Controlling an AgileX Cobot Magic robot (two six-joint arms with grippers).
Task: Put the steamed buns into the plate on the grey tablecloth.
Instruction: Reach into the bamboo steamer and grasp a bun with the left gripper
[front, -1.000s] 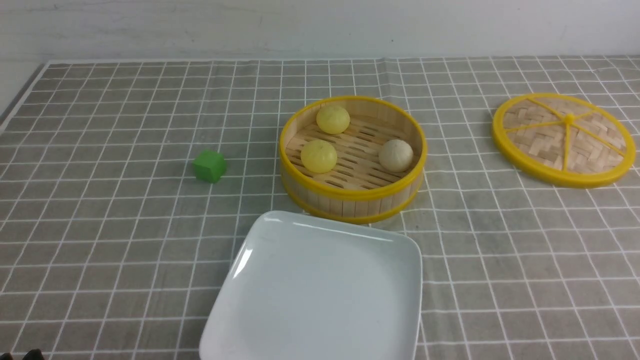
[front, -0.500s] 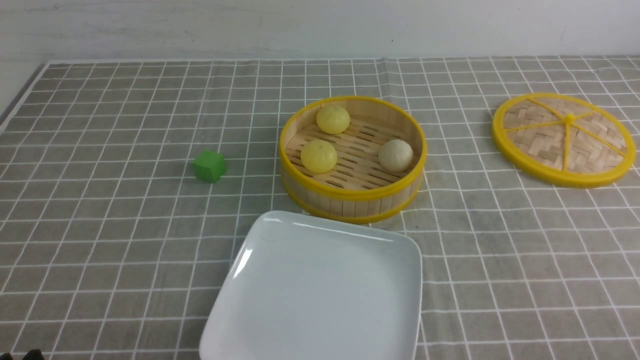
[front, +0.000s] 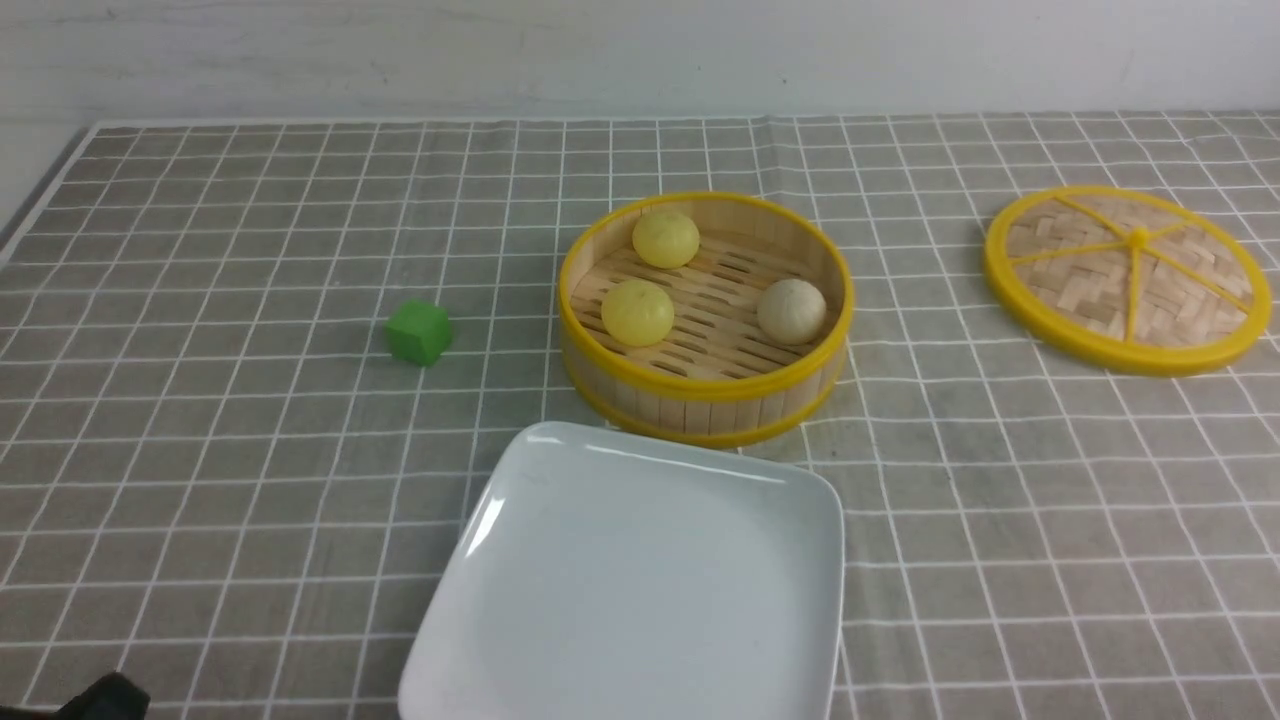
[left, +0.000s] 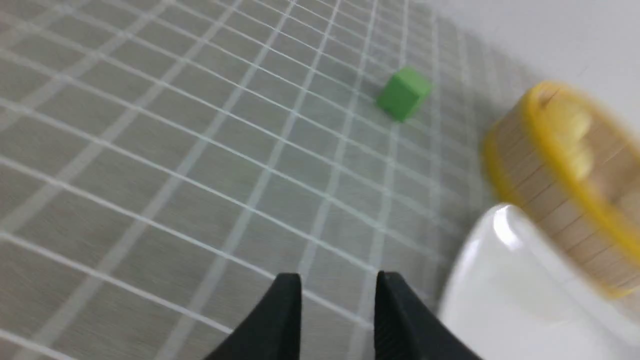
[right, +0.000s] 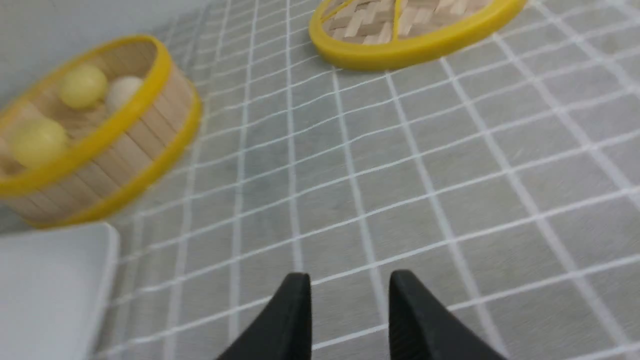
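- Three small round steamed buns (front: 638, 312) all sit inside the round bamboo steamer basket (front: 700, 392) with yellow rims; none is in the plate yet
- Two buns are pale yellow, on the basket's left side: one at the back, one nearer the front
- The third, an off-white bun (front: 792, 310), is on the basket's right side; all three are apart from each other
- Large glossy white square plate (front: 640, 590) with rounded corners lies bare just in front of the basket, far edge close to the basket's base; can't tell if they touch, and the near edge is cut off by the frame
- Grey tablecloth (front: 200, 450) with thin white grid lines covers the whole table
- Small green cube (front: 419, 332) sits on the cloth left of the basket, apart from it
- Flat round woven lid (front: 1128, 278) with yellow rim lies far right, well apart from the basket
- Left gripper (left: 336, 280): black fingers part-way apart, nothing between them, over bare cloth near a plate corner
- Right gripper (right: 350, 280): fingers likewise part-way apart, gripping nothing, over bare cloth
- Dark shape (front: 100, 697) in the front view's bottom left corner, probably part of the left arm; too little shows to be sure
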